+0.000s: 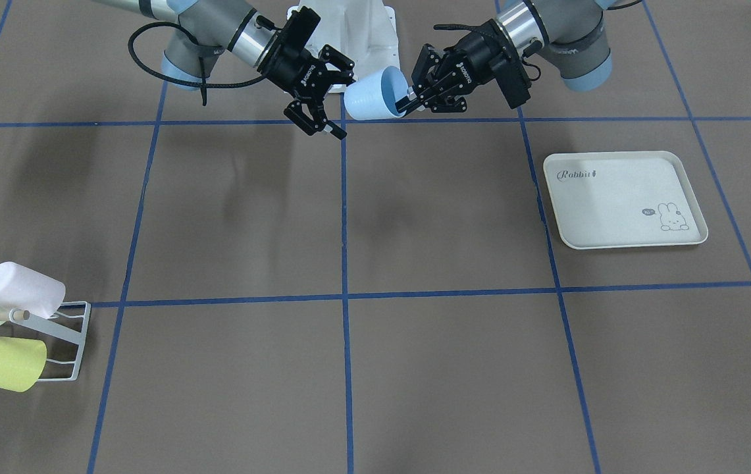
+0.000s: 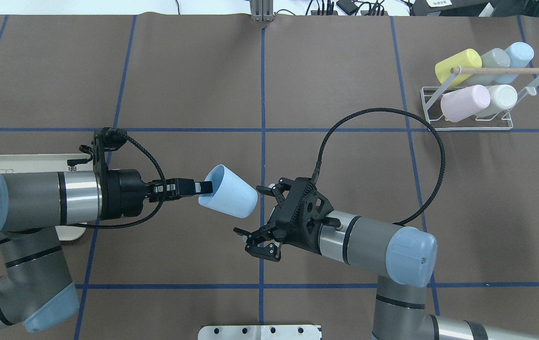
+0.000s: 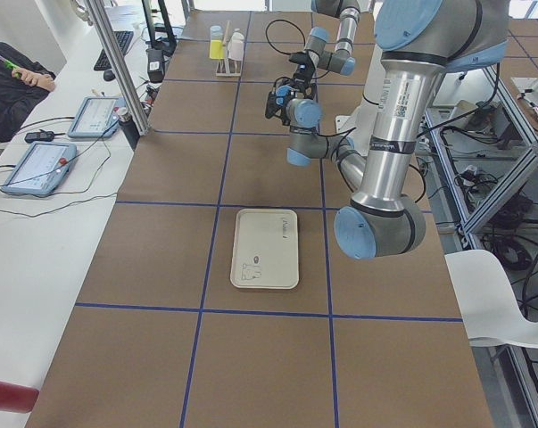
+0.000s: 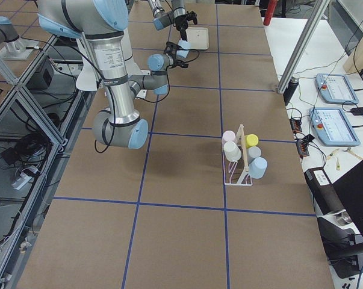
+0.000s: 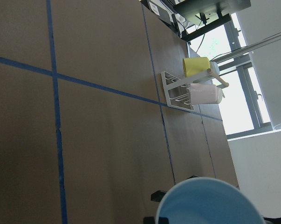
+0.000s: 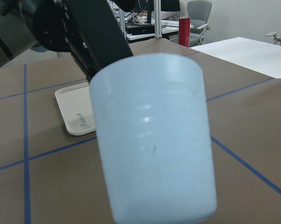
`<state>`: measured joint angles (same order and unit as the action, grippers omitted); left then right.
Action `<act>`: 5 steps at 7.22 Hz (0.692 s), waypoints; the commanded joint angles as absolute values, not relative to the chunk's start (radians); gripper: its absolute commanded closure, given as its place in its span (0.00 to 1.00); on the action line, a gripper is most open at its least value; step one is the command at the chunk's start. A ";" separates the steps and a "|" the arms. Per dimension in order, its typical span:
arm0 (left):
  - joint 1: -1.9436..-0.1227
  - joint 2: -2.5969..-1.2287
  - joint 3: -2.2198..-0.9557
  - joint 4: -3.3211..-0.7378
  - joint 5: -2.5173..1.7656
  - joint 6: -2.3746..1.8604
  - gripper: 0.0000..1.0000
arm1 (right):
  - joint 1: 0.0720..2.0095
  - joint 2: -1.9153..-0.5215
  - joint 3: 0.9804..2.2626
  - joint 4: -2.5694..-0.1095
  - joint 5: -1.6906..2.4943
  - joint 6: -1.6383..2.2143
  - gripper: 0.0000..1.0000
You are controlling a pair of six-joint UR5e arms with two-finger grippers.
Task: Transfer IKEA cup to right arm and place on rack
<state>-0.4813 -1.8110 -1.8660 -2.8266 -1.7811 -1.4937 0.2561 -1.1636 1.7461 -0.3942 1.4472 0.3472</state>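
Held up in the air over the brown paper-covered desk [image 1: 441,368] with its blue tape lines is the pale blue plastic tumbler cup [image 2: 228,197], lying over on its side. Its open mouth faces the left arm and its closed base faces the right one. The left end effector [image 2: 201,188] is closed down on the cup's rim, one finger inside the mouth and one outside. The right end effector [image 2: 252,217] sits just off the cup's base with its jaws spread wide and nothing in them. From the overhead view a thin gap seems to show between them and the cup. A long loop of black cable [image 2: 420,141] arcs off that right wrist. The small white wire rack [image 2: 467,123] stands well apart, at the desk's far corner on the robot's right. It carries a pale wooden dowel [image 2: 503,71] and five pastel cups — yellow, grey, blue, pink and white. On the robot's left lies a cream rounded tray with a rabbit drawing [image 1: 619,197].
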 commanded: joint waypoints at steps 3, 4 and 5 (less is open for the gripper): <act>-0.454 -1.813 -1.849 -2.827 -1.779 -1.493 1.00 | 0.256 -1.158 1.747 -0.394 1.447 0.348 0.02; -0.454 -1.815 -1.842 -2.827 -1.779 -1.493 1.00 | 0.256 -1.160 1.747 -0.394 1.447 0.348 0.02; -0.454 -1.816 -1.839 -2.827 -1.779 -1.491 1.00 | 0.258 -1.160 1.747 -0.394 1.447 0.347 0.02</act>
<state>-0.4551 -1.8144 -1.8448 -2.8271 -1.7795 -1.4922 0.2566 -1.1592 1.7472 -0.3942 1.4465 0.3477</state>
